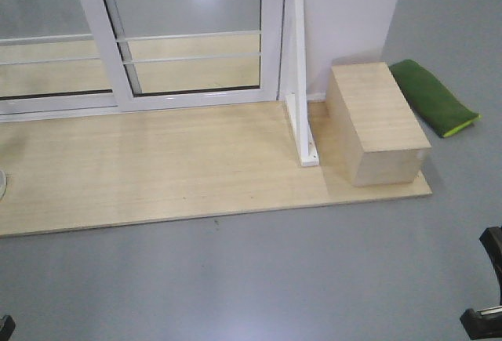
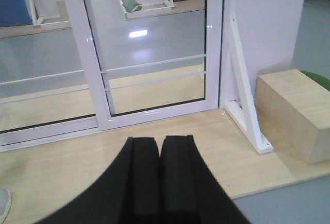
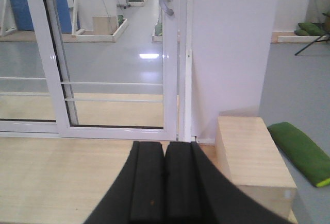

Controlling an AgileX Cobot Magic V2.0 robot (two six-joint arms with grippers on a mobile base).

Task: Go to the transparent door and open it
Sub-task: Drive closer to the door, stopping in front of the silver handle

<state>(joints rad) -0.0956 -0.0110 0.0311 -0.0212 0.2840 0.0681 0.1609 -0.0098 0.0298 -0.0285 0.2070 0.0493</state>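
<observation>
The transparent door [image 1: 192, 27] is the right-hand glass panel in a glossy white frame, with two thin white horizontal bars. It stands closed against the white jamb. It also shows in the left wrist view [image 2: 154, 38] and the right wrist view [image 3: 118, 54], where its curved grey handle [image 3: 166, 0] shows at the top edge. My left gripper [image 2: 160, 140] is shut and empty, pointing at the door's bottom rail from some way back. My right gripper [image 3: 165, 144] is shut and empty, pointing at the door's right lower corner.
A light wood platform [image 1: 157, 168] lies before the door on the grey floor. A white triangular brace [image 1: 302, 82] and a wooden box [image 1: 376, 121] stand at its right, a green cushion [image 1: 431, 98] beyond. A handleless glass panel [image 1: 47, 35] is left. A white wall [image 3: 227, 49] flanks the door.
</observation>
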